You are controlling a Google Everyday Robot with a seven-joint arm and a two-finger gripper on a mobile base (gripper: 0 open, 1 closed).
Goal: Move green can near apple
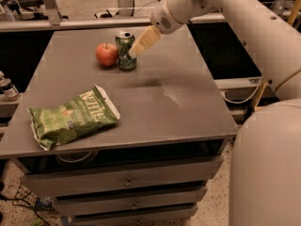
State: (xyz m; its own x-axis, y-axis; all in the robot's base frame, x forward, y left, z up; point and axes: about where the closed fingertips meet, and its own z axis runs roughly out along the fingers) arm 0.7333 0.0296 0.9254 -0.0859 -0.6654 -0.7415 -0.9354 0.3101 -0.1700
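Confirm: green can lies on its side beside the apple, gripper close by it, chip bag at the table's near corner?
No. The camera view shows the green can standing upright, silver top up. The rest holds: it is beside the apple, the gripper close by it, the chip bag at the near corner of the table.
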